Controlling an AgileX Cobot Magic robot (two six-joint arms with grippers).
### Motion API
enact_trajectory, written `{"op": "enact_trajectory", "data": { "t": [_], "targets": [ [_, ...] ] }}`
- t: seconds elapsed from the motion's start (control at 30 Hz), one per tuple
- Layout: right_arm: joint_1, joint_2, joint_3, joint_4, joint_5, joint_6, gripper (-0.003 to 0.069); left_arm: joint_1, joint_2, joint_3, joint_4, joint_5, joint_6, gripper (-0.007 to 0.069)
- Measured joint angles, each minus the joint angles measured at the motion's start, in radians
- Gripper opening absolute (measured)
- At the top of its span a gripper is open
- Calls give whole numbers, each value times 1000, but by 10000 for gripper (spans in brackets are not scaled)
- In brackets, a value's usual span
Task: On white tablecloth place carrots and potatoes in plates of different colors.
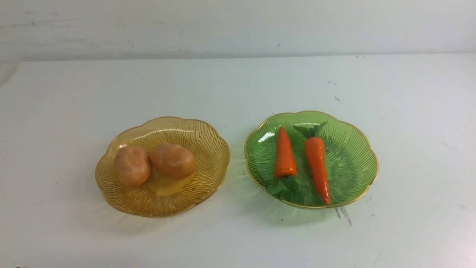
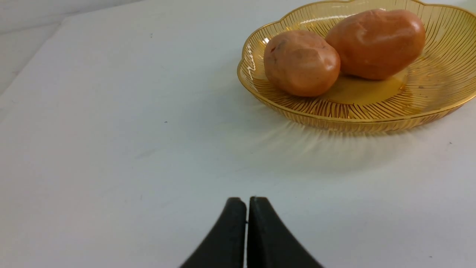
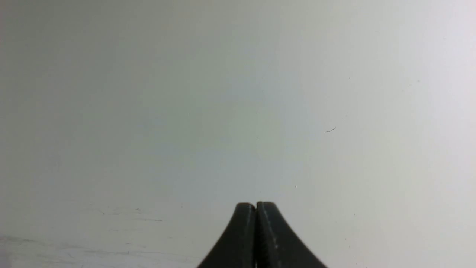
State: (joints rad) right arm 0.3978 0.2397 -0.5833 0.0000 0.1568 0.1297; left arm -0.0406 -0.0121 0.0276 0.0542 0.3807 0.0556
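On the white tablecloth (image 1: 238,85) stand two ribbed plates. The amber plate (image 1: 208,175) at the left holds two tan potatoes, one (image 1: 132,165) beside the other (image 1: 173,160). Two orange carrots lie in the green plate (image 1: 349,156) at the right: a short one (image 1: 285,153) and a longer one (image 1: 318,166). In the left wrist view the amber plate (image 2: 438,74) and both potatoes (image 2: 301,63) (image 2: 375,44) lie some way beyond my left gripper (image 2: 247,201), which is shut and empty. My right gripper (image 3: 256,205) is shut high up, facing the bare wall. Neither arm shows in the front view.
A pale wall (image 1: 238,26) rises behind the table's far edge. Small dark scuffs (image 1: 344,215) mark the cloth near the green plate. The cloth's left edge (image 2: 22,74) shows in the left wrist view.
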Motion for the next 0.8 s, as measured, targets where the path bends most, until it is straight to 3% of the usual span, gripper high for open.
{"op": "enact_trajectory", "data": {
  "t": [0.3, 0.8],
  "targets": [
    [-30, -31, 43, -64, 43, -60, -15, 0, 0, 0, 0, 0, 0, -3],
    [-364, -234, 588, -122, 155, -84, -15, -1, -1, 0, 1, 1, 0, -3]
  ]
}}
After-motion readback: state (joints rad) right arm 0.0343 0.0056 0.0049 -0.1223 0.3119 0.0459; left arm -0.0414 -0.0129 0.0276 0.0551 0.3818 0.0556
